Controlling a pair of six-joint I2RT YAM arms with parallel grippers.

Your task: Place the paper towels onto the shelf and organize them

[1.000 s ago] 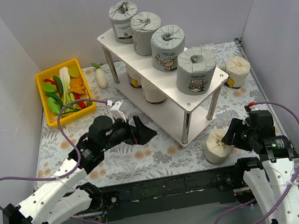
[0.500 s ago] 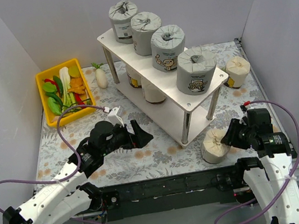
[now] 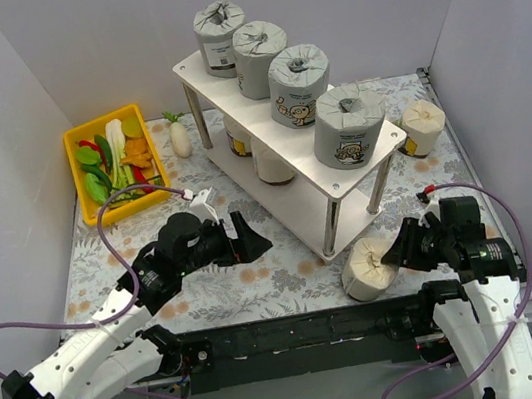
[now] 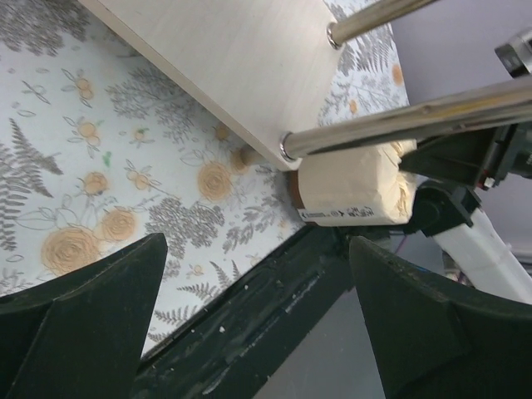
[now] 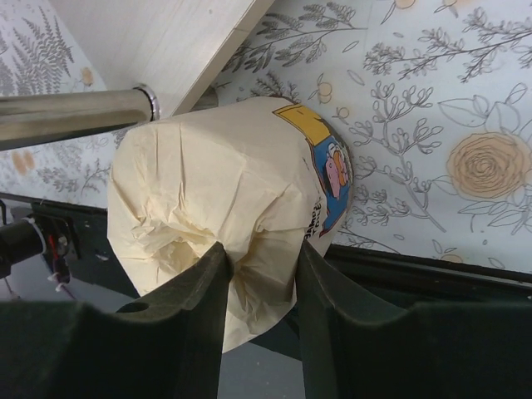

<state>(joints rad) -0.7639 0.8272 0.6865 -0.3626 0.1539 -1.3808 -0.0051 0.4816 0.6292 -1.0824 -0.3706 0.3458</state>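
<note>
Four grey rolls [image 3: 347, 124] stand in a row on the top board of the shelf [image 3: 272, 173]. Two cream rolls [image 3: 272, 165] stand on its lower board. Another cream roll [image 3: 424, 126] stands on the table at the right. My right gripper [image 3: 392, 255] is shut on the twisted top of a cream roll [image 3: 366, 268], tilted only slightly by the shelf's front leg; it fills the right wrist view [image 5: 229, 224]. My left gripper [image 3: 252, 237] is open and empty left of the shelf's front end. The left wrist view shows that held roll [image 4: 353, 187] behind the legs.
A yellow bin [image 3: 114, 163] of vegetables sits at the back left, with a white radish [image 3: 179, 137] beside it. The black front rail [image 3: 298, 336] runs along the near table edge. Grey walls close in left, back and right.
My right gripper has moved left with the cream roll, sliding it toward the shelf's front leg. My left gripper has drawn back slightly from the shelf.
</note>
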